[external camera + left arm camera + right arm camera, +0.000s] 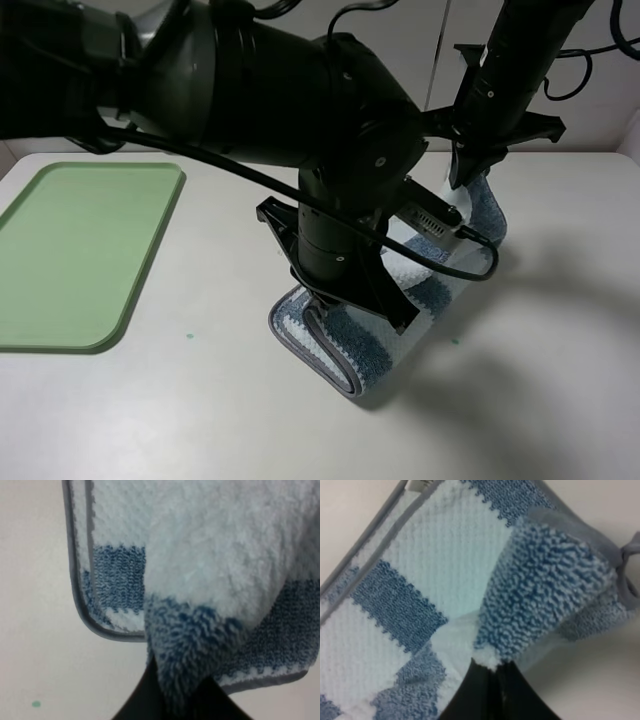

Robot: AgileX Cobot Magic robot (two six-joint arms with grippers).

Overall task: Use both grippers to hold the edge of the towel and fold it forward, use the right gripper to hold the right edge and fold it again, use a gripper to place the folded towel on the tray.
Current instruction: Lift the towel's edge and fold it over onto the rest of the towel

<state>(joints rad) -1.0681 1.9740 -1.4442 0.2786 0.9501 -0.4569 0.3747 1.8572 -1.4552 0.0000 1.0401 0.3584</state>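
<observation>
The blue and white striped towel (355,350) lies folded on the white table, right of centre, with its grey hem (300,345) showing at the near left. My left gripper (320,303) is shut on a fold of the towel near its near-left end; the left wrist view shows the black fingers (145,705) pinching a bunched blue and white fold (190,630). My right gripper (463,183) is shut on the towel's far right end (487,215) and holds it raised; the right wrist view shows the fold (540,590) pinched between the fingers (470,695). The light-green tray (80,250) sits empty at the left.
The bulky left arm (280,90) spans the view's upper middle and hides part of the towel. Small green specks mark the table (189,335). Bare white table (200,420) lies between tray and towel and at the right.
</observation>
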